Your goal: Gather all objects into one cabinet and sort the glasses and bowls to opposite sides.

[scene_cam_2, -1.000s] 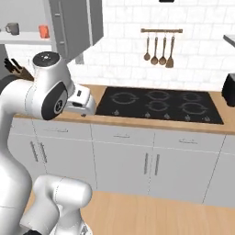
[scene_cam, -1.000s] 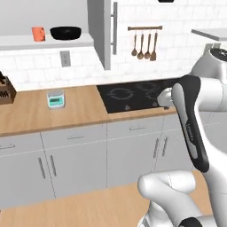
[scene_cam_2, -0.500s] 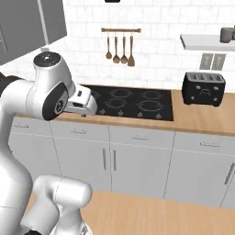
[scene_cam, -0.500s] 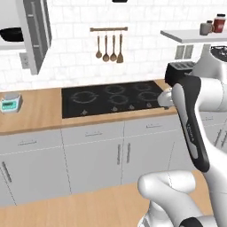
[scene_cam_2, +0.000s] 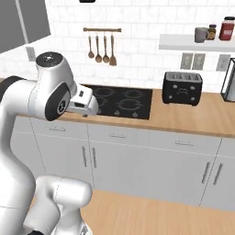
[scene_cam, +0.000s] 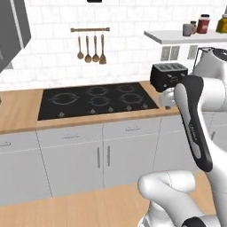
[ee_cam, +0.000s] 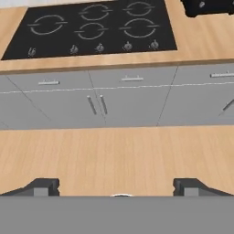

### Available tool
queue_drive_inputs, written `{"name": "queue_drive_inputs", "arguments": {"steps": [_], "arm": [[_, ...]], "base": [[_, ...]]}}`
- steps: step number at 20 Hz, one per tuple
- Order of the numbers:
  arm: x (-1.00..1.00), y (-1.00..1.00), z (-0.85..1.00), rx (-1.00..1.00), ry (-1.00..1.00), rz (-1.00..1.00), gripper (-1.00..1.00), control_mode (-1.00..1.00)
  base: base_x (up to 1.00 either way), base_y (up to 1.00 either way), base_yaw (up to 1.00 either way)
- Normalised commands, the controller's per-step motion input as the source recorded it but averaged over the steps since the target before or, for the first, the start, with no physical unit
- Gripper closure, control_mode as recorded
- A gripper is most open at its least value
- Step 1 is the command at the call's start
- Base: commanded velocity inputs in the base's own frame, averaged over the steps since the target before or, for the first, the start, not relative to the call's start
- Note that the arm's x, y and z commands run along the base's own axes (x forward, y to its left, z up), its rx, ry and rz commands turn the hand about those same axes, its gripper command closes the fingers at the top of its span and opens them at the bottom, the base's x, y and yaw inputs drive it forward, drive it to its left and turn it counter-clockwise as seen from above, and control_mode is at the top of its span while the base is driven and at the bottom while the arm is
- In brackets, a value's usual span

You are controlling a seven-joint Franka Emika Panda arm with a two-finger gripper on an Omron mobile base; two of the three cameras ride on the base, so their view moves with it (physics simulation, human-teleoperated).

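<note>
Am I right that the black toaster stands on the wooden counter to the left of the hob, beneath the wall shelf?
Not quite: the toaster stands to the right of the hob, as the right base view shows. It is on the wooden counter, beneath the shelf.

Before me the wooden counter (scene_cam_2: 193,117) lies bare right of the hob (scene_cam: 95,101), until the black toaster (scene_cam_2: 182,88) blocks it.

From my seat, the cabinet (scene_cam: 13,31) door is cut by the left base view's edge, its inside hidden. The toaster (ee_cam: 208,5) is clipped at the hand view's top. Shelf jars (scene_cam_2: 227,28) are too small to identify; a black-framed, box-like thing runs off the right edge.
</note>
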Motion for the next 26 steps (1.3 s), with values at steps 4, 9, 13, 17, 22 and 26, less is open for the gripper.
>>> {"name": "queue_drive_inputs", "arguments": {"steps": [4, 9, 13, 17, 22, 26], "arm": [[0.00, 0.00, 0.00, 0.00, 0.00, 0.00, -1.00, 1.00], [0.00, 0.00, 0.00, 0.00, 0.00, 0.00, -1.00, 1.00], [0.00, 0.00, 0.00, 0.00, 0.00, 0.00, -1.00, 1.00], [0.00, 0.00, 0.00, 0.00, 0.00, 0.00, -1.00, 1.00], [0.00, 0.00, 0.00, 0.00, 0.00, 0.00, -1.00, 1.00], [0.00, 0.00, 0.00, 0.00, 0.00, 0.00, -1.00, 1.00]], "base": [[0.84, -0.78, 0.21], [0.35, -1.00, 0.31], [0.00, -1.00, 0.39], [0.22, -1.00, 0.38], [0.53, -0.96, 0.35], [0.37, -0.89, 0.24]]}}
